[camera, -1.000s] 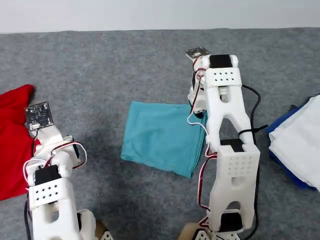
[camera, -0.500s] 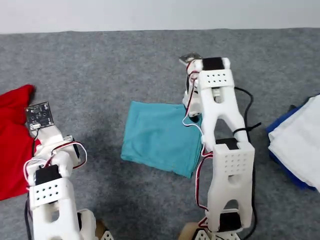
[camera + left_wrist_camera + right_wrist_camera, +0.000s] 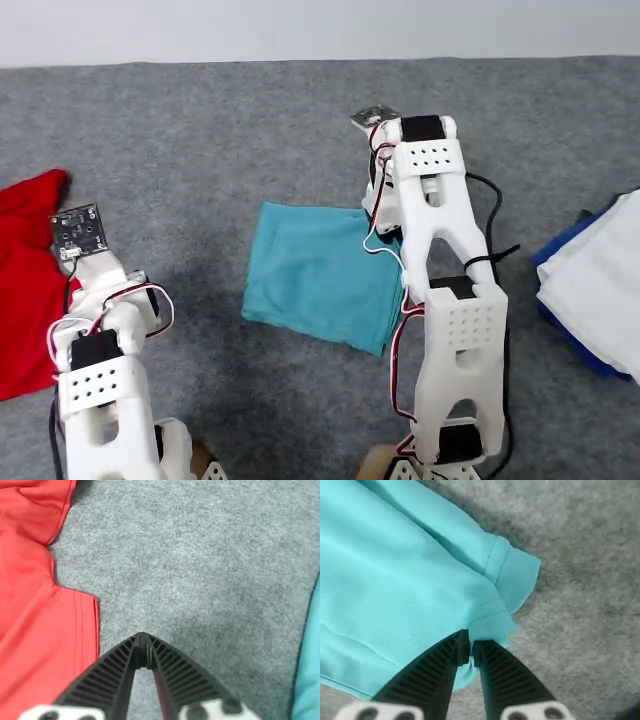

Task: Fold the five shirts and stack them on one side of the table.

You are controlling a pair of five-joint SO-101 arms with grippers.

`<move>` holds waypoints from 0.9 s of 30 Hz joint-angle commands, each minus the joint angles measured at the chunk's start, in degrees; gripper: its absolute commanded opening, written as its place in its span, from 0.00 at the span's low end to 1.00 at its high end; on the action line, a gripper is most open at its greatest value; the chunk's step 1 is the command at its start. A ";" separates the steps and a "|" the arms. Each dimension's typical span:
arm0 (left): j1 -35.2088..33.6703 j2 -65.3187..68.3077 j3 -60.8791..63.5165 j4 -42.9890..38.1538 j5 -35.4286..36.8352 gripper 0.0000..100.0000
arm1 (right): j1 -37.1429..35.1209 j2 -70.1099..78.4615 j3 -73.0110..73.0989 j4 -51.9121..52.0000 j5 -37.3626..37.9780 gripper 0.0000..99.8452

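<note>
1. High view: the teal shirt (image 3: 315, 270), folded to a rough rectangle, lies centre frame on the grey felt-like table (image 3: 200, 140). Red shirt (image 3: 25, 290) at left edge; white folded shirts (image 3: 600, 280) over a blue shirt (image 3: 556, 252) at right edge.
2. Left wrist view: left gripper (image 3: 143, 641), ribbed fingers pressed together, empty, above bare table beside the red hem.
3. Right wrist view: right gripper (image 3: 469, 647), fingers pinched narrow on the teal shirt's stitched edge.

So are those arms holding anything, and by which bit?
The right end effector pinches the teal shirt at its edge beside the sleeve hem. The left end effector is shut on nothing.
</note>
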 commanded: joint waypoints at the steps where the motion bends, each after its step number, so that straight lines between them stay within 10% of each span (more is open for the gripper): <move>1: 0.44 -1.23 -0.40 -1.67 0.18 0.00 | 0.04 -1.01 -0.62 -1.10 3.60 0.01; 27: 0.44 -1.14 -0.40 -1.67 0.18 0.00 | 4.53 -0.48 -8.62 -8.84 12.66 0.01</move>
